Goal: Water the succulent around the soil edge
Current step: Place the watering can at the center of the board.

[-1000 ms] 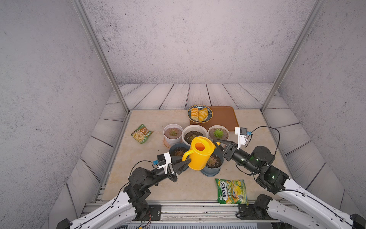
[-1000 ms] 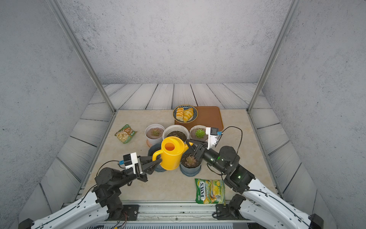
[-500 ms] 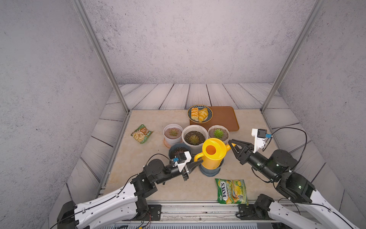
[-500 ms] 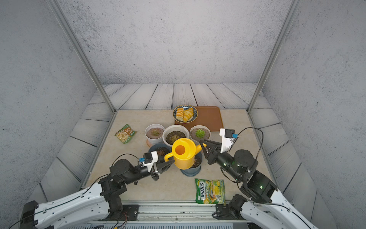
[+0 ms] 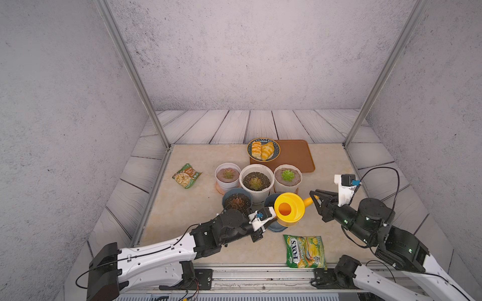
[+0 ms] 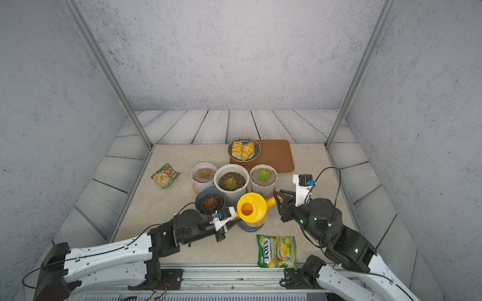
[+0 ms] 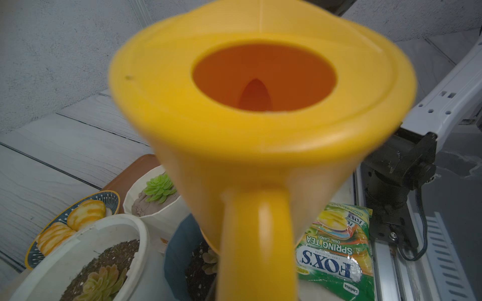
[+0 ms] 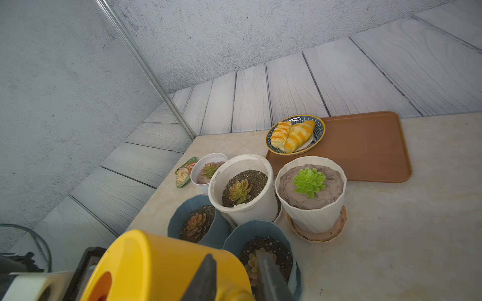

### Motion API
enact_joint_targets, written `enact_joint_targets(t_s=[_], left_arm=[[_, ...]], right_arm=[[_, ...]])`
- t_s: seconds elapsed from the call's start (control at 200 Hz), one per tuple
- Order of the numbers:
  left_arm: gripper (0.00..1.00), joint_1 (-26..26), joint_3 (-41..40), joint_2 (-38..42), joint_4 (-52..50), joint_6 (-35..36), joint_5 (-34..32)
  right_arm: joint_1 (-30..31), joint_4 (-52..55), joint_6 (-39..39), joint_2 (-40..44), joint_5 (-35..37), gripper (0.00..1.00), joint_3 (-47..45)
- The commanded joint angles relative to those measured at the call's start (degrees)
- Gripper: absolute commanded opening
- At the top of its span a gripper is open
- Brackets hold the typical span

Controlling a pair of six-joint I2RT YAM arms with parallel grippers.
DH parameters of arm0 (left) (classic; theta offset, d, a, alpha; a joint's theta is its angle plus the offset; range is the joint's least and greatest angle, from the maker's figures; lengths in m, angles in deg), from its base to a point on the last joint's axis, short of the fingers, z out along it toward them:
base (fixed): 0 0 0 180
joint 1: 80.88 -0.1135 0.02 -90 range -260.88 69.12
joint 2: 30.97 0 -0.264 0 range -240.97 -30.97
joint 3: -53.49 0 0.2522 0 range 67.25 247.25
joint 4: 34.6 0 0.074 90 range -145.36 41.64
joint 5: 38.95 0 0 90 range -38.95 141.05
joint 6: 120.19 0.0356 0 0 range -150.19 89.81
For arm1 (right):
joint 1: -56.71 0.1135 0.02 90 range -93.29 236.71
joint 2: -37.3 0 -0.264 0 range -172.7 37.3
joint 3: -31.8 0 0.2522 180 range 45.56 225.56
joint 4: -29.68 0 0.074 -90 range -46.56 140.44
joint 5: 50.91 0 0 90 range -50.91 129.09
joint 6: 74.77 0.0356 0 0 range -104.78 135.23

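Note:
A yellow watering can hangs over a blue pot near the front middle of the table. That pot holds a pale pink-green succulent in dark soil, and in both top views the can hides most of it. My left gripper is shut on the can's handle, which hides its fingers in the left wrist view. My right gripper is open at the spout tip, its dark fingers standing either side of the tip without clamping it.
Close behind the can stand a second blue pot, a large white pot, a small white pot and a faceted white pot. Further back are a brown tray and a pastry plate. A snack packet lies left, a candy bag in front.
My left arm has carried the can to the right, over the front blue pot. My right gripper has drawn back to the right.

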Motion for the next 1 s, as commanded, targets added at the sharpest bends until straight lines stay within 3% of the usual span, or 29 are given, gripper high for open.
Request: enact_joint_targets(t_s=[0.0,0.04,0.06,0.08,0.23,0.355,0.806,0.996], left_arm=[[0.00,0.3,-2.1,3.3,-4.6,-0.8,-0.8],[0.00,0.3,-3.3,5.6,-5.7,-2.1,-0.2],[0.00,0.4,-3.9,6.7,-6.3,-2.9,-0.3],[0.00,0.5,-4.4,8.2,-7.3,-3.8,-0.5],[0.00,1.0,-8.0,20.4,-19.4,-10.6,-3.3],[0.00,3.6,-11.0,27.4,-24.2,-15.6,-11.0],[0.00,3.8,-12.7,33.6,-38.2,-28.5,-21.0],[0.00,4.2,-15.0,32.3,-38.5,-32.7,-20.5]], right_arm=[[0.0,3.4,-2.7,0.8,2.5,0.58,2.7],[0.1,5.3,-3.5,0.8,2.5,0.72,3.2],[0.0,6.3,-3.9,0.8,2.4,0.93,3.5],[0.1,7.2,-4.3,0.9,2.5,0.99,3.7],[0.0,11.1,-7.1,1.0,2.1,0.99,3.9],[0.0,11.1,-8.1,1.0,2.2,0.99,2.8],[0.0,7.5,-7.1,0.1,-0.3,0.99,-0.2],[0.0,5.6,-7.1,-1.0,-0.8,0.99,-2.0]])
